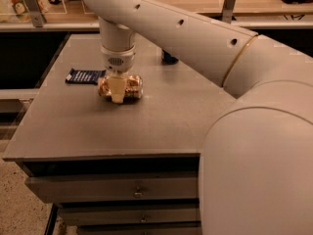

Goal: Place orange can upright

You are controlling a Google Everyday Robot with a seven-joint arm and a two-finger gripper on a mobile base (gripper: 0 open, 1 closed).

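Observation:
The orange can point(133, 86) lies on its side on the grey table point(161, 121), left of the middle, its orange-gold wrap showing on both sides of the gripper. My gripper point(118, 93) comes straight down onto the middle of the can and straddles it, its tip at table height. It covers the can's centre. The white arm point(186, 33) reaches in from the lower right.
A flat dark blue snack packet point(85, 76) lies just left of the can. A dark blue can point(168, 58) stands behind the arm, mostly hidden. Drawers point(137, 190) sit below the table's front edge. A shelf rail runs along the back.

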